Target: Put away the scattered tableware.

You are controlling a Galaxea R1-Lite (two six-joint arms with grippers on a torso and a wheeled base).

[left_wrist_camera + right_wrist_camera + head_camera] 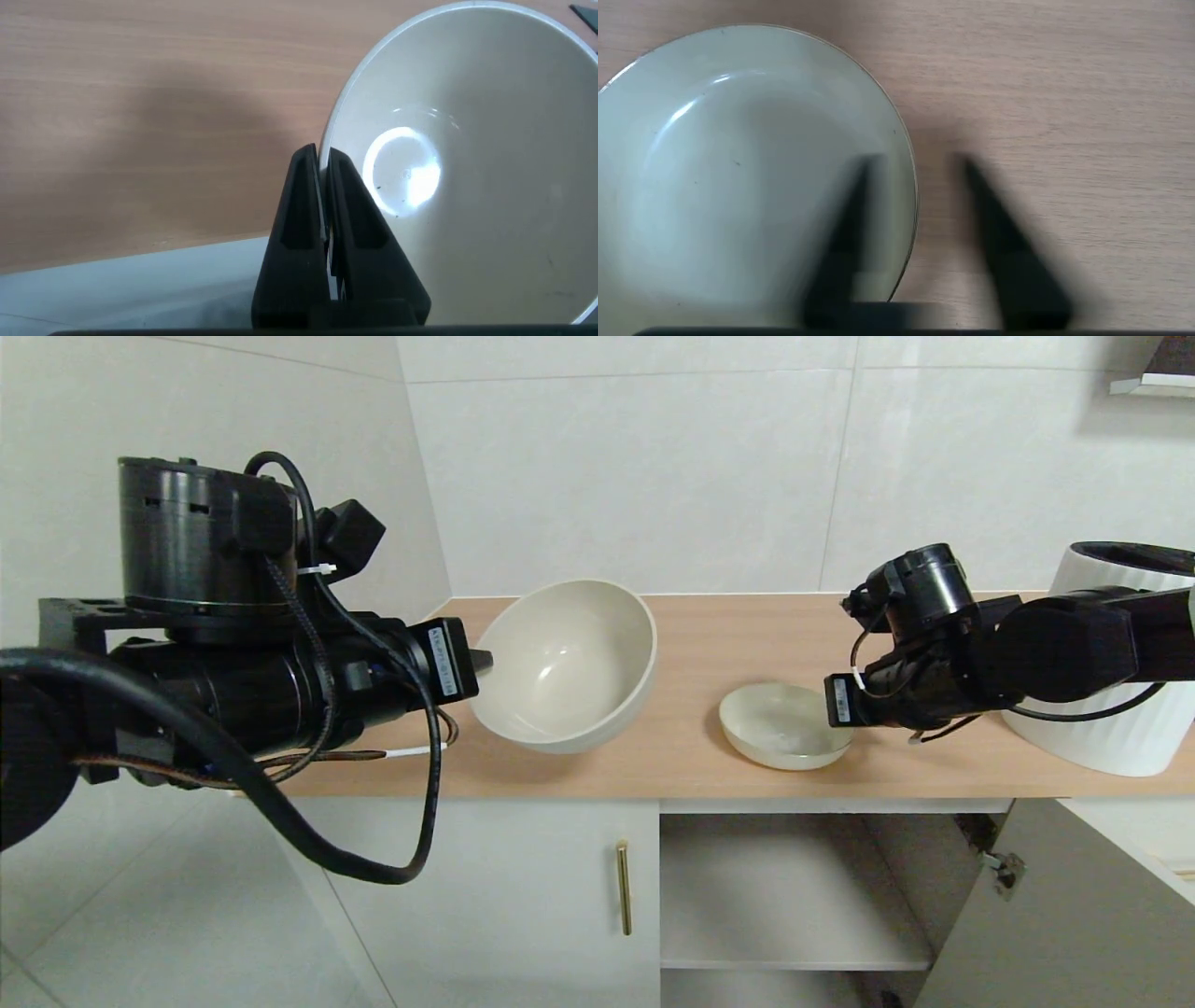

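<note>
A wooden counter point(691, 644) runs along a white tiled wall. Below it are a closed cabinet door point(523, 896) with a brass handle point(623, 887) and an open shelf compartment point(794, 887). The left pincer point(323, 154) is clamped tight on the rim of a large cream bowl point(569, 663), which is tipped up with its mouth facing the robot. Whether its lower side touches the counter cannot be told. To its right and apart from it, a small plate point(780, 723) lies flat on the counter, mouth upward. The right pincer point(917, 166) is spread open astride the plate's near rim, one finger point(850, 233) over the plate's inside and the other over bare wood, holding nothing. A white ribbed pot point(1111, 719) stands at the counter's right end.
</note>
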